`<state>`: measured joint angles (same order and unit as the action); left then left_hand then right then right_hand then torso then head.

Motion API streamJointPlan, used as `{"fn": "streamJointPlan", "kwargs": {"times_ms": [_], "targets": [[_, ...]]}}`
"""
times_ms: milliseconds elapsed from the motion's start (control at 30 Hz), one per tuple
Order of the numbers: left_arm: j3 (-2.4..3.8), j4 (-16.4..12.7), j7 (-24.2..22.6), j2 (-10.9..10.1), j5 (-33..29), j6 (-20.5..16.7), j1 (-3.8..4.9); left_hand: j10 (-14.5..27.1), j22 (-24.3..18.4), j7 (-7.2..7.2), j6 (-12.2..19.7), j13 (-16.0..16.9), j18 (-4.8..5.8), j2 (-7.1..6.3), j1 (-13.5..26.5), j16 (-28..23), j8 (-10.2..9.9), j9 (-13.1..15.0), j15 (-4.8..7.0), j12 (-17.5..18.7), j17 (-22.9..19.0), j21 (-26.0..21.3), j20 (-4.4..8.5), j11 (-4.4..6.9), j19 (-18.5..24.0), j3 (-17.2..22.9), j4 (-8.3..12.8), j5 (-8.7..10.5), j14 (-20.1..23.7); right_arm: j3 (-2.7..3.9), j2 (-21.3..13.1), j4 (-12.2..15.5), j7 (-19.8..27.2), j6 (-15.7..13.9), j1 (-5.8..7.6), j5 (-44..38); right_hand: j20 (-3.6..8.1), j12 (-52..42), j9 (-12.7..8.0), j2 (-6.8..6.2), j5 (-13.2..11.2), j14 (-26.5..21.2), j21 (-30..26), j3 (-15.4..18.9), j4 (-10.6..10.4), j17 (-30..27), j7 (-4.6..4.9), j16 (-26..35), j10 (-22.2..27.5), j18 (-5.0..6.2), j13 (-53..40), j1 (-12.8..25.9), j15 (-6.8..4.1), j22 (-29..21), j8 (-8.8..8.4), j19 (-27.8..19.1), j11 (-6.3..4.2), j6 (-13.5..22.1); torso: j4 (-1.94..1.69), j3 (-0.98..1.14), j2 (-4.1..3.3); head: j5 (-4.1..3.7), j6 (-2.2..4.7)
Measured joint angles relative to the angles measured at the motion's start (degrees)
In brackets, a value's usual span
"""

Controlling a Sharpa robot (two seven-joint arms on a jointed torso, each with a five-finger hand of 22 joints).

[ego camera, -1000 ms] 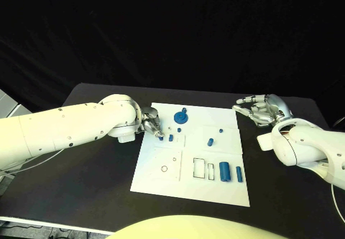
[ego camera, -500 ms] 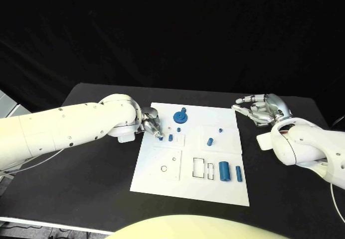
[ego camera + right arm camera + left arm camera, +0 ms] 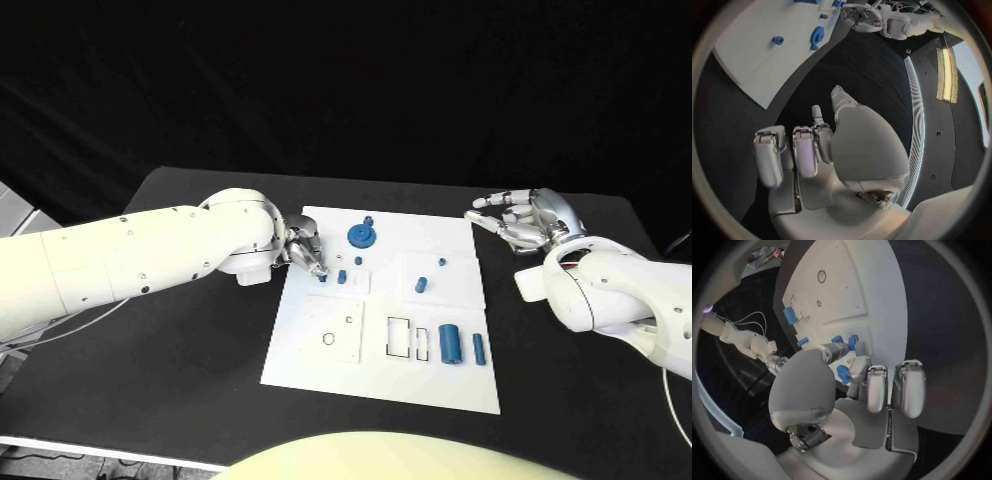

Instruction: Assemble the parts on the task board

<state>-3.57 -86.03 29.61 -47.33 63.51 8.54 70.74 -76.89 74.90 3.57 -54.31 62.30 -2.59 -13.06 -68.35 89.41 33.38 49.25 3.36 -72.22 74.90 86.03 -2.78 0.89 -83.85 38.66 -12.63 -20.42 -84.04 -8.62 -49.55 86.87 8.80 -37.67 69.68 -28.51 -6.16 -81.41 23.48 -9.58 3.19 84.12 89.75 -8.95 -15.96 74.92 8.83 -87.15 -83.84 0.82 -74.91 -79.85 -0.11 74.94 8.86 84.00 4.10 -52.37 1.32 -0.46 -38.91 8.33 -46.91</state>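
Note:
The white task board (image 3: 389, 340) lies mid-table. My left hand (image 3: 303, 250) hangs over its far left part, thumb and one finger reaching down to two small blue parts (image 3: 320, 277) (image 3: 342, 277); the left wrist view shows these fingertips (image 3: 859, 349) right at the parts (image 3: 852, 341), and I cannot tell whether they grip one. A blue gear (image 3: 364, 236) sits just beyond the hand. Blue shows between thumb and finger (image 3: 843, 374); what it is stays unclear. My right hand (image 3: 526, 220) hovers off the board's far right corner, fingers apart and holding nothing.
More blue parts lie on the board: a short one (image 3: 420, 284), a tiny one (image 3: 441, 262), a thick cylinder (image 3: 451, 343) and a thin rod (image 3: 479, 347) beside outlined rectangular slots (image 3: 401, 338). Round holes (image 3: 329, 338) mark the board's left side. Black table (image 3: 173, 380) surrounds it.

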Motion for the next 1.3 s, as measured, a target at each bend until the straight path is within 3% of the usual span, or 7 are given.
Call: {"fn": "streamJointPlan", "kwargs": {"times_ms": [1300], "targets": [[0.08,-0.05,-0.09,0.27,1.8,0.44,-0.45,-1.45,0.05,-0.48,-1.15,1.71,0.0,-0.11,0.71,0.22,0.0,-0.22,0.41,-0.99,0.03,0.0,0.0,0.22,0.0,-0.16,0.16,-1.78,0.0,0.0,0.01,-0.07,0.0,0.16,-0.06,0.0,0.0,0.0,0.07,0.0,0.0,0.0,0.0,0.33,-0.01,0.03,0.16,0.0,0.0,0.0,0.01,0.0,0.0,-0.02,0.23,0.0,0.0,0.16,0.05,0.02,0.01,0.12,-0.2]]}}
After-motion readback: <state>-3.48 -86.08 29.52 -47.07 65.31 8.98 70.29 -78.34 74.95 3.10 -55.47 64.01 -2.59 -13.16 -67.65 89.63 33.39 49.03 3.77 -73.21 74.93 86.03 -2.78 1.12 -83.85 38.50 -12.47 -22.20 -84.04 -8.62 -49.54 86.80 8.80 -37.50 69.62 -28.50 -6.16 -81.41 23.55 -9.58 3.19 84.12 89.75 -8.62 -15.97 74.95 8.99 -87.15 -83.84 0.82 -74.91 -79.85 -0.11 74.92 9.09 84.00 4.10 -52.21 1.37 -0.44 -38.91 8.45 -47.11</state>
